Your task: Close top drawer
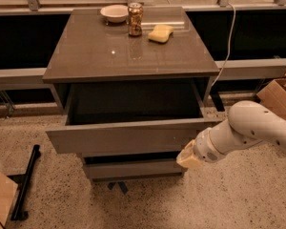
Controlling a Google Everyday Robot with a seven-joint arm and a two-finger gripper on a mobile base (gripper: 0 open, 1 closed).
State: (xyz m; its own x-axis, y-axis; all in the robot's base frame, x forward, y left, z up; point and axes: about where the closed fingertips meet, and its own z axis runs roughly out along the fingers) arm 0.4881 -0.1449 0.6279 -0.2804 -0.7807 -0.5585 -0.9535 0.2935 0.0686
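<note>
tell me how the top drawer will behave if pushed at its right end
The top drawer looks stiff and flat-fronted, so it likely slides rather than flexes. With the gripper at its right end, an off-centre push may skew it.

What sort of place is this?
Probably an office or lab test area: speckled stone floor, brown cardboard box, grey drawer cabinet. The hand sits at the right corner of the wide grey top drawer.
</note>
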